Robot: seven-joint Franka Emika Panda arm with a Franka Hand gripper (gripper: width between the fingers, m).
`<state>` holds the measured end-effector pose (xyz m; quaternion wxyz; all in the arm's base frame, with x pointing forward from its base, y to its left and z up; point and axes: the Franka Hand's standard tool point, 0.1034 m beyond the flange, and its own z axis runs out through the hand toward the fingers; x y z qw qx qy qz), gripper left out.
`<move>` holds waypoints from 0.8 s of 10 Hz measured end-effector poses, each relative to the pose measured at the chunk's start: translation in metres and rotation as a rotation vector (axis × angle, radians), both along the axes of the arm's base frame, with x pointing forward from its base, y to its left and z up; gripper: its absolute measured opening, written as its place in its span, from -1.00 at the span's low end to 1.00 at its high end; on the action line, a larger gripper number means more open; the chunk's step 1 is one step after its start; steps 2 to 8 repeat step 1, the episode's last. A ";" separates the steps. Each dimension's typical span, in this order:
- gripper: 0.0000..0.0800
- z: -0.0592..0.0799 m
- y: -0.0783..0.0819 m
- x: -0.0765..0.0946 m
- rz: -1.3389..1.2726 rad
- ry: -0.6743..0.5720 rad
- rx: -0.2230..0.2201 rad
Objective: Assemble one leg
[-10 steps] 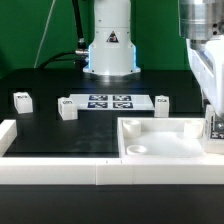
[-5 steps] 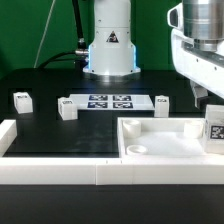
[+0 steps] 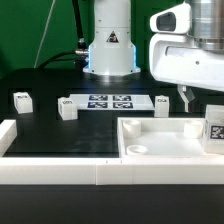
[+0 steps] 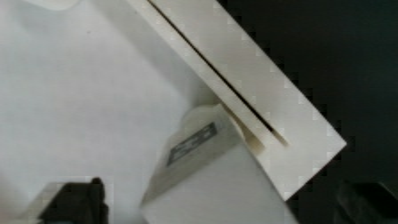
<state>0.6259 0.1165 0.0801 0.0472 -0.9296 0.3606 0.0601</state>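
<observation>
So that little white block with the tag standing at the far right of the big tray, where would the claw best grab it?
Probably from straight above, fingers closing on two opposite side faces of the leg. It stands upright at the edge of the tray, so its top is free while the tray's wall crowds it lower down. The gripper hangs apart from it.

We see exterior view evenly lit, moderately bright, low resolution, grainy. Black table matte, no glare. White tray-like part near overexposed, soft shadow inside its recess. Blue glow on robot base behind marker board. Wrist view soft, blurred throughout; white surfaces washed out; tag on leg smeared, unreadable; tool fingers dark, out of focus.
</observation>
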 end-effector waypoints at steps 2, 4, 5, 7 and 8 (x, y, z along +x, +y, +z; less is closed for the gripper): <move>0.62 0.000 0.000 0.000 -0.004 0.001 0.000; 0.62 0.000 0.000 0.000 -0.004 0.001 0.000; 0.62 0.000 0.000 0.000 -0.004 0.001 0.000; 0.62 0.000 0.000 0.000 -0.004 0.001 0.000; 0.62 0.000 0.000 0.000 -0.004 0.001 0.000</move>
